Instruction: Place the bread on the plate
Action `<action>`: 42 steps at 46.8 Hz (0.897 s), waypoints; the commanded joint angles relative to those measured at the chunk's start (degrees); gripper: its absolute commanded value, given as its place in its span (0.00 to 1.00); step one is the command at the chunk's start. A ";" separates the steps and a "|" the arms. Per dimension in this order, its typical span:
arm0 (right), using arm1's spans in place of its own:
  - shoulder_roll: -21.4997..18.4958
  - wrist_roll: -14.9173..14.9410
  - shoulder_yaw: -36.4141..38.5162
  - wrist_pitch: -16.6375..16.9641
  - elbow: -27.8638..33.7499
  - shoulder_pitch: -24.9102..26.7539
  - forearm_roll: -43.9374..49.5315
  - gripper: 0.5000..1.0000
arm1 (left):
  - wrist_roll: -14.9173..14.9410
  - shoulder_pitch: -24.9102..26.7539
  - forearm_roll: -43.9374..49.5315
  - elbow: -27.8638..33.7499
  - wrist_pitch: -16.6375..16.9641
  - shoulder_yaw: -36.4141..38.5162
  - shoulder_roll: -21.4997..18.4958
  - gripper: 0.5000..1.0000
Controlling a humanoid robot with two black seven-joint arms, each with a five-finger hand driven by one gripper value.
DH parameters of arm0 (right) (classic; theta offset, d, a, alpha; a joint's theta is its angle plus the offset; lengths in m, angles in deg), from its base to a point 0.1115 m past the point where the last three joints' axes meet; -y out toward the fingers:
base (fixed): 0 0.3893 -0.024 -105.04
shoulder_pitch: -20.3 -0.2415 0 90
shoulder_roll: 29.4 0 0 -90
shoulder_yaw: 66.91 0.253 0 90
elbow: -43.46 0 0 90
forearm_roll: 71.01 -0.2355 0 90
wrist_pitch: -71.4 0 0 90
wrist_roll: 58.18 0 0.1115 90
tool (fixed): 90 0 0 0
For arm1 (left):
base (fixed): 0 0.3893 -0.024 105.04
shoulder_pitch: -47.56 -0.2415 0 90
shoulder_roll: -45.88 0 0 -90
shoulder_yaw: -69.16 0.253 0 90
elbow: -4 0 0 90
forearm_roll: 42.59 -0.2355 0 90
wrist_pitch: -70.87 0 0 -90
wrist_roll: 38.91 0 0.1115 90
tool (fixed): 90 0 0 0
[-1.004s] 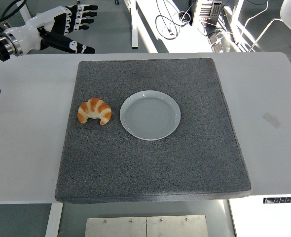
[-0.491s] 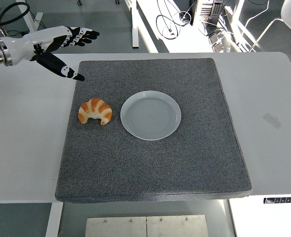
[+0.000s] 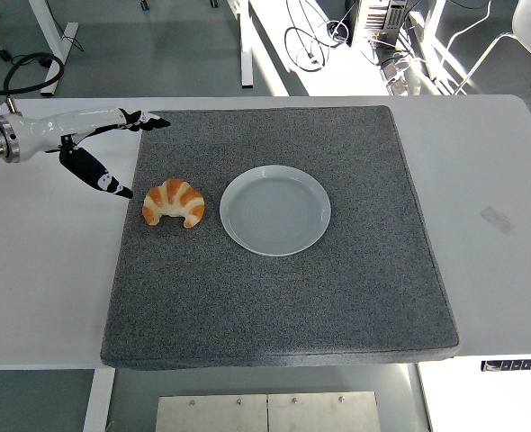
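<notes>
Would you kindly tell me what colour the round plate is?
The round ceramic plate is plain white, seen best in the head view.

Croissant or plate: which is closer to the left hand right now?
The croissant. It lies just right of the open left hand; the white plate sits farther right on the grey mat.

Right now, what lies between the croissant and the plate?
Nothing: the head view shows only bare grey mat between the croissant and the plate.

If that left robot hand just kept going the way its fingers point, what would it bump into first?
Probably the croissant: the left robot hand points right and down, toward it. Its height is hard to judge, so it may skim the mat.
</notes>
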 commanded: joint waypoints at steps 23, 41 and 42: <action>0.00 0.00 0.03 0.00 0.00 0.01 0.00 1.00 | 0.61 -4.11 -1.06 -2.82 7.46 3.69 3.77 0.95; 0.00 0.00 0.03 0.00 0.00 0.01 0.00 1.00 | 0.60 -5.52 -1.15 -6.07 10.27 4.91 7.02 0.95; 0.00 0.00 0.03 0.00 0.00 0.01 0.00 1.00 | 0.52 -5.61 -1.15 -6.33 10.45 5.27 7.28 0.95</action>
